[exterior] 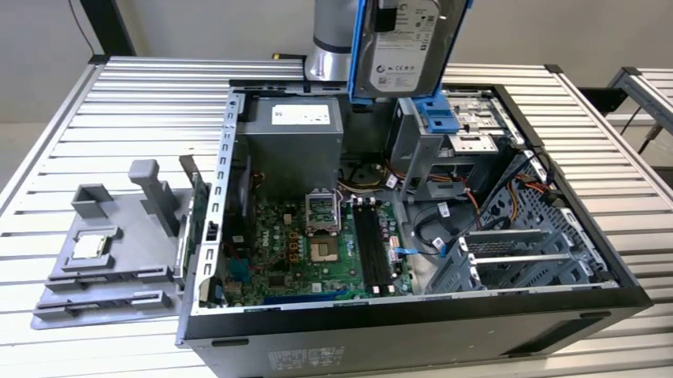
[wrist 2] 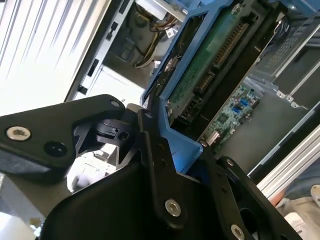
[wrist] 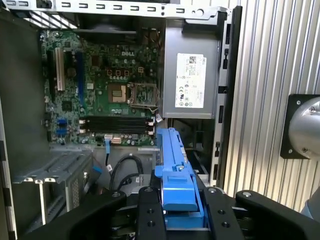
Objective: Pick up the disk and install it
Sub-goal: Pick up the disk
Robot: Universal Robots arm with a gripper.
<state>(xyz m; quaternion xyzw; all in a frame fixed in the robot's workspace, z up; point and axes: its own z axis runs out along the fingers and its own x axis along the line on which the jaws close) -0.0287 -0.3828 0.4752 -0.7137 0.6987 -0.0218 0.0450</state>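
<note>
The disk (exterior: 405,47) is hanging upright in my tool (wrist: 181,204), whose fingers (wrist: 150,212) are pressing together on its bright blue carrier from both sides. In the exterior view its silver face is showing a white label with dark print and barcode blocks. In the second wrist view its green circuit-board underside (wrist 2: 210,65) is facing the camera, with the tool (wrist 2: 187,162) clamped on the carrier's end. I am holding it in the air just above the drive cage (exterior: 431,146), where a blue bracket (exterior: 436,114) is sitting, at the far end of the open computer case (exterior: 421,303). Beside the cage the grey power supply (exterior: 299,130) is carrying its own white printed label, and the green motherboard (exterior: 305,244) is lying below it. The case is resting on a slatted metal surface (exterior: 137,102). Toward the exterior view's left, a grey fixture (exterior: 116,260) is bearing a small square chip (exterior: 90,246).
</note>
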